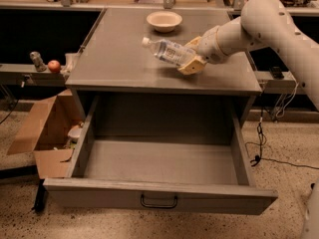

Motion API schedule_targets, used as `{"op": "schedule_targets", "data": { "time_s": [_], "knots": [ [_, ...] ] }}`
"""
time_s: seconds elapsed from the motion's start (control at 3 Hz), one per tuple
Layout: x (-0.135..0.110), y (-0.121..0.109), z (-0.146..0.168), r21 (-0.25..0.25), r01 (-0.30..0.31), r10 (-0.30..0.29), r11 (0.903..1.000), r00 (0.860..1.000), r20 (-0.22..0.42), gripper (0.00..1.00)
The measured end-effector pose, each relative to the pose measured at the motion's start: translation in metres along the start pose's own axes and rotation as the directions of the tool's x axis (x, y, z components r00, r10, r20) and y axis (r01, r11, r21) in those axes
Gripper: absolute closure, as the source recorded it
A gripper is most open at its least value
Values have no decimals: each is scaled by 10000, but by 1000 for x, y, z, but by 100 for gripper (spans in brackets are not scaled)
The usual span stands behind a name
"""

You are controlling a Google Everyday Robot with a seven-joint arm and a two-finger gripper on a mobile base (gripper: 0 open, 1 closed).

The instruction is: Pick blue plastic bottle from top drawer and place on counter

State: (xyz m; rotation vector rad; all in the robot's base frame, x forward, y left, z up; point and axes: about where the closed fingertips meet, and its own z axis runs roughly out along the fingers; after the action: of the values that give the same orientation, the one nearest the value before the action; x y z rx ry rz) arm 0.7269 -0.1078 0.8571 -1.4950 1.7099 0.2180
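The blue plastic bottle (167, 51), clear with a white cap and pale label, is held tilted over the counter (119, 59), cap pointing up and left. My gripper (192, 58) is shut on the bottle's base end, its tan fingers (193, 65) around it, above the counter's middle right. The white arm reaches in from the upper right. The top drawer (159, 163) is pulled fully open below the counter and shows a bare grey floor, with a dark handle on its front panel (158, 201).
A shallow cream bowl (164, 20) sits at the back of the counter. A round red-orange fruit (54, 65) and a small metal object rest on a ledge at the left. An open cardboard box (47, 133) stands on the floor at the left. Cables hang at the right.
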Motion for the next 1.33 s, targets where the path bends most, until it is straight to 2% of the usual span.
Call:
{"op": "schedule_targets", "data": {
  "time_s": [0.33, 0.67, 1.33],
  "knots": [
    [-3, -12, 12, -60, -366, 366, 9993, 9993, 40, 85],
    [-1, -19, 21, -162, -678, 679, 9976, 9976, 102, 62],
    [-1, -20, 21, -159, -696, 698, 9974, 9975, 113, 15]
  ]
}}
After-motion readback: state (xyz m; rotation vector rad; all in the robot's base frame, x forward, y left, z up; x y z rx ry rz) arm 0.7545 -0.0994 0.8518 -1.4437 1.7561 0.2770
